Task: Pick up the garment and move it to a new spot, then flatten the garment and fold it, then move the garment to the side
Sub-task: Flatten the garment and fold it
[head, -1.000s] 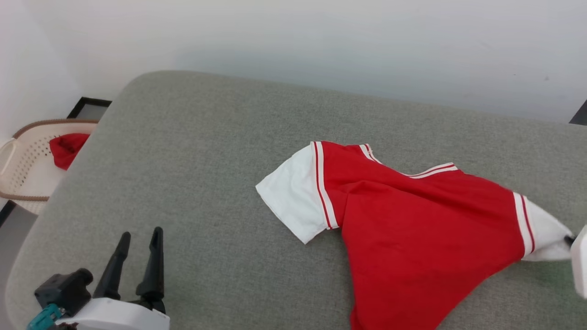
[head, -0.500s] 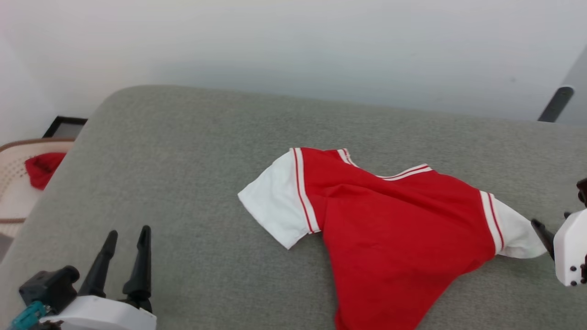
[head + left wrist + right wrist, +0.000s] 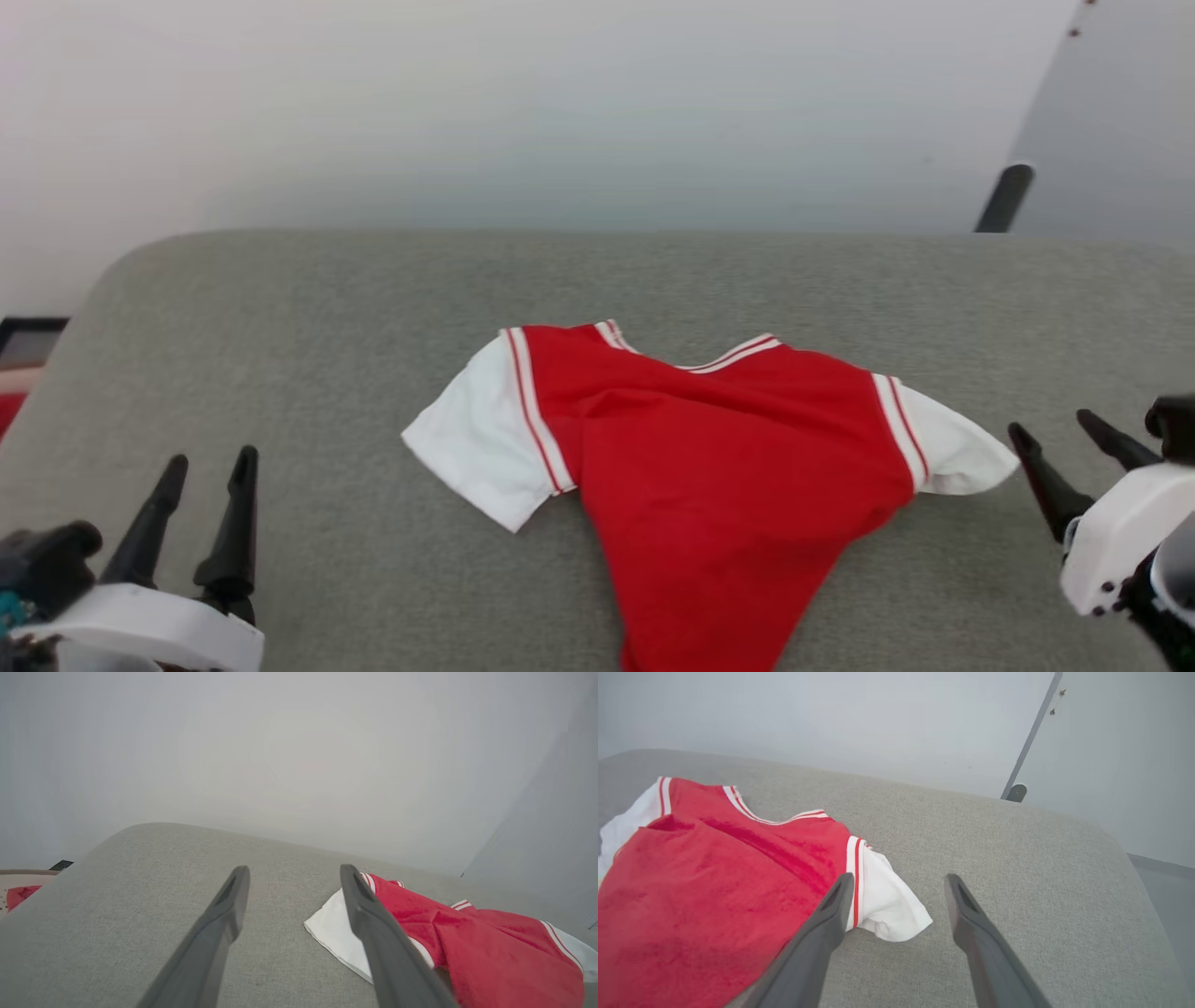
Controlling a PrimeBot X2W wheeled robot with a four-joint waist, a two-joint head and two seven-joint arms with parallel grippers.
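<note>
Limp, light red jersey (image 3: 728, 467): pinch its white sleeve (image 3: 952, 453) just beside the spread, empty right gripper (image 3: 1052, 425).

No readable text, label, brand or number anywhere; garment (image 3: 709, 467) shows none

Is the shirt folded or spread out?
Spread but rumpled, not folded: the shirt lies open on the cushion, white sleeves out to either side, lower body bunched narrow.
</note>
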